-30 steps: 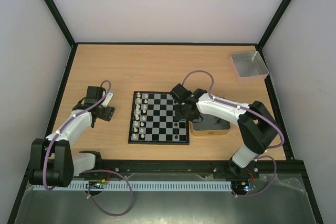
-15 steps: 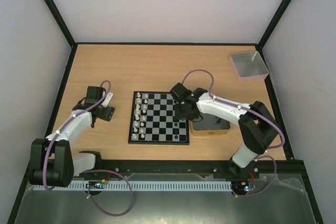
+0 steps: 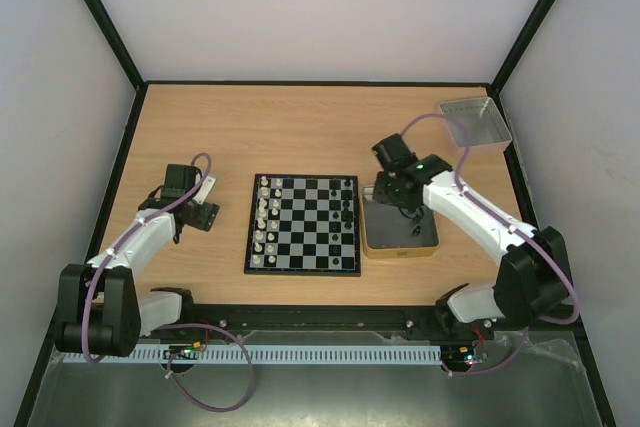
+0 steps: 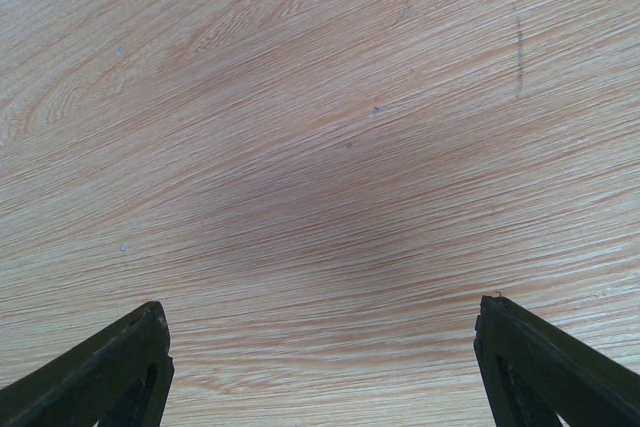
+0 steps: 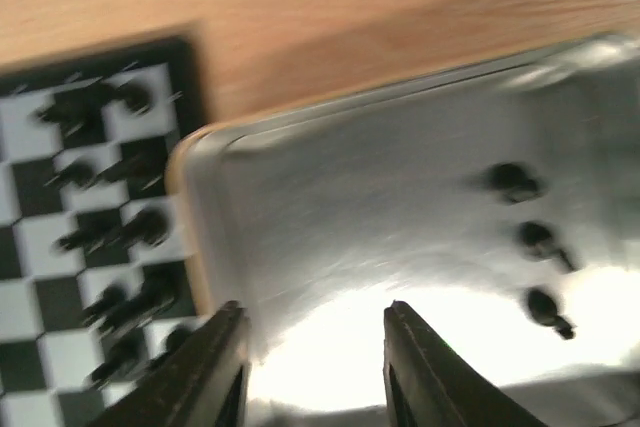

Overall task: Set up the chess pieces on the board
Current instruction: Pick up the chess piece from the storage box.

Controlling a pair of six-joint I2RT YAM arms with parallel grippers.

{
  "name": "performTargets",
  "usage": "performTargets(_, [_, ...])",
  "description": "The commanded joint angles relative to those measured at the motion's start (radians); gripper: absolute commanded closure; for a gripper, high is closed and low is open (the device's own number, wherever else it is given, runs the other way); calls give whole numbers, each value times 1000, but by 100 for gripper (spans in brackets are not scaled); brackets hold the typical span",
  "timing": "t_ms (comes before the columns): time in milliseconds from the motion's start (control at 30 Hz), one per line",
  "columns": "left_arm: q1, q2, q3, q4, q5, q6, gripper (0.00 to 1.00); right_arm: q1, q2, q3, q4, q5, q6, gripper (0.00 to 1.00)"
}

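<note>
Your workspace was a pale wooden table [image 3: 300,127] boxed in by plain white walls [image 3: 320,7] and black frame posts [image 3: 100,17]. The chessboard [image 3: 310,229] lay flat at the middle of it. Whitish pieces [image 3: 262,222] stood in its two left files and about a dozen black pieces [image 3: 347,212] along its right edge. Just beside that edge sat the gold-tan tin [image 3: 400,251], and a grey tray [image 3: 478,125] sat well apart in the far right corner.

Your left gripper [image 4: 320,367] hung over bare wood left of the board, its fingers [image 4: 110,367] spread wide with nothing between them. Your right gripper [image 5: 312,367] hovered above the tin's open inside, jaws apart and holding nothing. Three dark figurines [image 5: 540,240] lay on the tin's floor to one side of it.

The right wrist view was smeared by blur, so you could not tell one figurine's type from another, and it cut the board off at the frame's edge. From above, the right arm covered part of the tin. The left wrist view showed only bare wood and the fingertips.
</note>
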Motion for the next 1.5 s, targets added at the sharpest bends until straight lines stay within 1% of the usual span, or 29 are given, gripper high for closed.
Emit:
performTargets(0, [5, -5, -9, -3, 7, -1, 17, -149, -21, -55, -33, 42, -49, 61])
performTargets(100, [5, -7, -9, -4, 9, 0, 17, -229, 2, -84, 8, 12, -55, 60])
performTargets(233, [5, -8, -9, -3, 12, 1, 17, -272, 47, -120, 75, -46, -45, 65])
performTargets(600, [3, -15, -9, -5, 24, 2, 17, -322, 93, -121, 88, -9, -31, 69])
performTargets(833, [3, -29, -10, -6, 32, 3, 17, -343, 117, -132, 118, -40, 8, 70])
performTargets(1033, [5, -36, -9, -6, 33, 4, 17, -349, 140, -137, 141, -38, 24, 73])
performTargets(1200, [6, -42, -10, -6, 34, 4, 17, -360, 159, -150, 171, -51, 43, 78])
performTargets(1367, [8, -44, -10, -6, 35, 3, 17, -361, 180, -160, 184, -50, 50, 79])
performTargets(1467, [8, -45, -10, -5, 35, 4, 17, -365, 179, -169, 191, -40, 53, 83])
